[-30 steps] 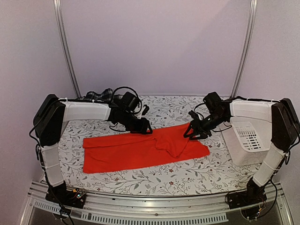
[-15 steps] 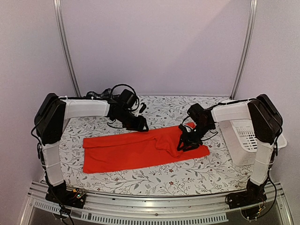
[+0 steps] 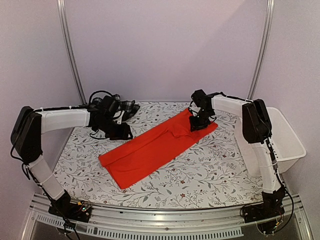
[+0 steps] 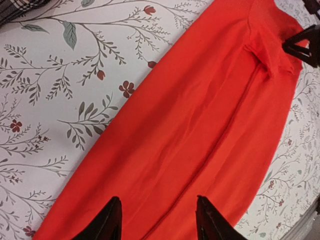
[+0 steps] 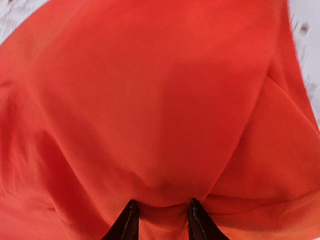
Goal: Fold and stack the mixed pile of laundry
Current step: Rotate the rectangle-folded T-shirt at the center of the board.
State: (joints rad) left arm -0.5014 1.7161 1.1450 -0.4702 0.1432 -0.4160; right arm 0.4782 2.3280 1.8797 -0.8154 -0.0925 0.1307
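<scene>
Red shirt (image 3: pixel 150 147) under part-open R fingers (image 5: pixel 127 222), L fingers (image 4: pixel 107 220) apart; plaid (image 3: pixel 127 106) half-hidden behind L arm (image 3: pixel 65 118).

plaid garment (image 3: pixel 127 106): mostly behind left arm (image 3: pixel 65 118), clipped by left-wrist view's corner | red shirt (image 5: pixel 160 100): overruns right-wrist view | basket (image 3: pixel 292 145): partly behind right arm (image 3: pixel 257 125)

The red shirt (image 3: pixel 155 145) is soft, matt cloth, smooth with faint creases. At 11 o'clock the checked garment (image 3: pixel 126 106) is woven cloth. The desk cover (image 3: pixel 200 175) is matt printed fabric, the basket (image 3: pixel 287 150) at 3 o'clock smooth white plastic, the rail (image 3: pixel 165 220) at 6 o'clock ribbed bare metal.
</scene>
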